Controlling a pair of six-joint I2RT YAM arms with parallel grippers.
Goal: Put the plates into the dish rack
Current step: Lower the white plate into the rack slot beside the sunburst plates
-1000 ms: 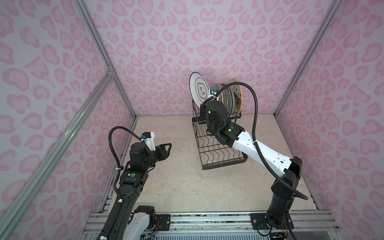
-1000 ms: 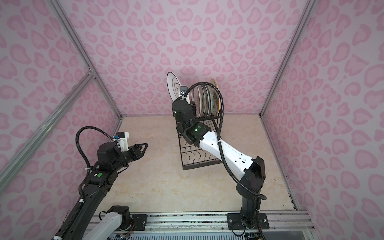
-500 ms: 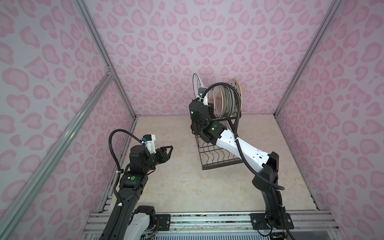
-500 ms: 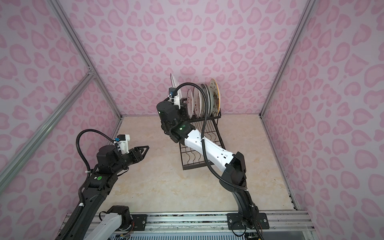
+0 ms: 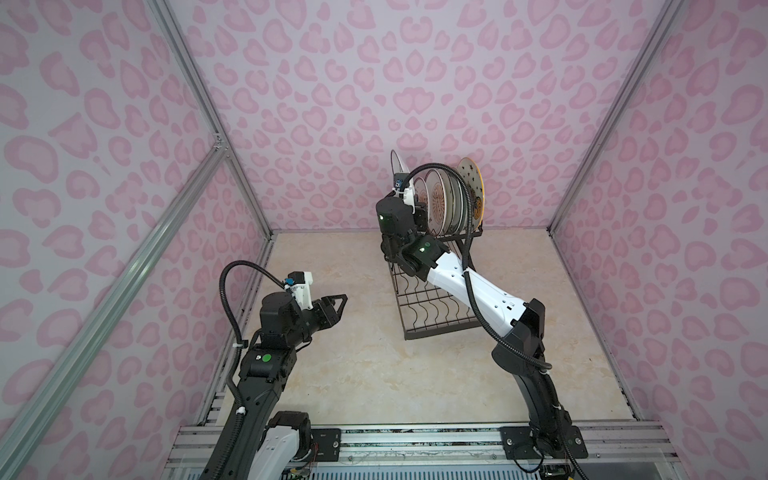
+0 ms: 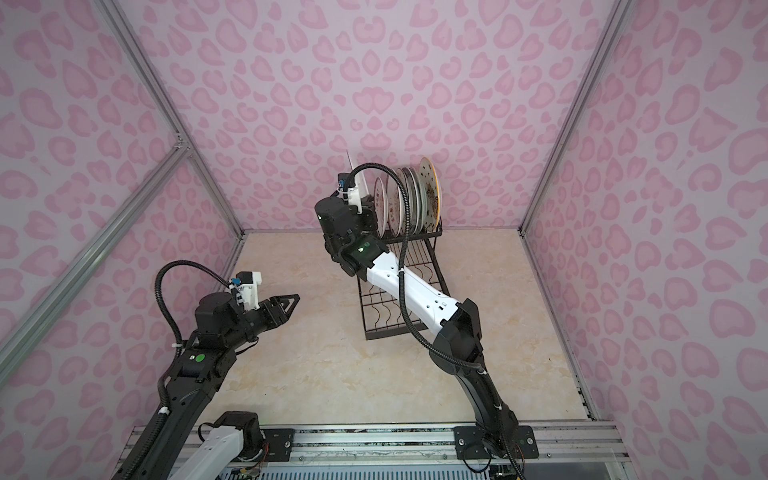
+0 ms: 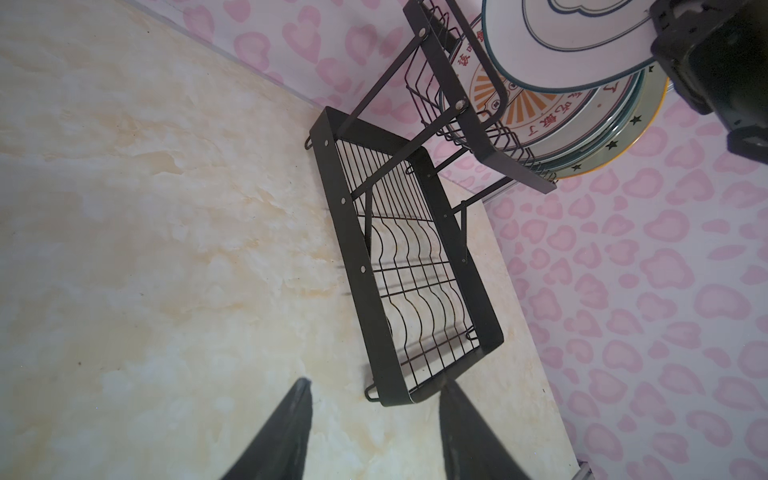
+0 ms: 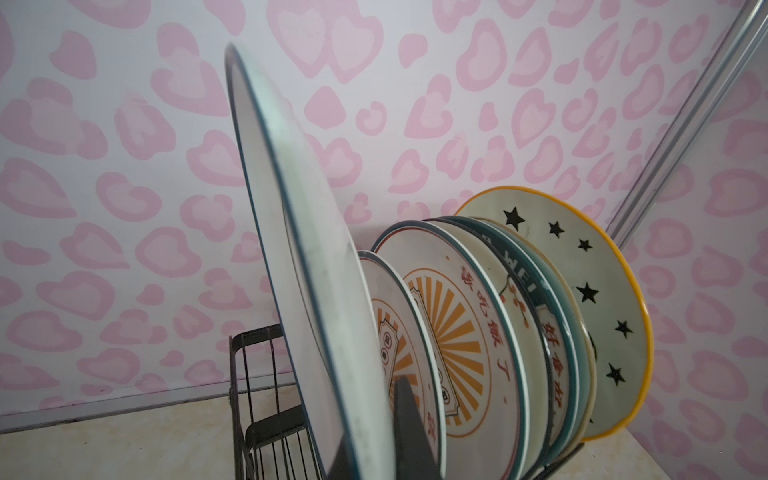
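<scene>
**Right pincer grips a teal-rimmed plate at the rack's upper basket**

The right pincer (image 8: 372, 436) is clenched on the lower edge of a teal-rimmed plate (image 8: 291, 228). One dark finger (image 8: 409, 419) presses the plate's face and the other sits behind it. The plate rises edge-on above the pincer, leaning slightly away from the others. In both top views it shows as a thin white sliver (image 5: 393, 164) (image 6: 356, 168) above the wrist.

Directly beside the pincer, on the side the plate's back faces, a row of plates (image 8: 519, 332) stands upright in the raised basket of the dish rack (image 5: 436, 309). A small sunburst plate (image 8: 395, 332) is nearest and the star plate (image 8: 582, 291) farthest. Whether the held plate's bottom edge already sits in a slot cannot be told.

The left pincer (image 5: 338, 302) hangs over the marbled tabletop (image 5: 353, 374), well apart from the rack. Its fingers (image 7: 291, 428) are spread with nothing between them. The lower tray (image 7: 349, 249) lies ahead of its tips.
</scene>
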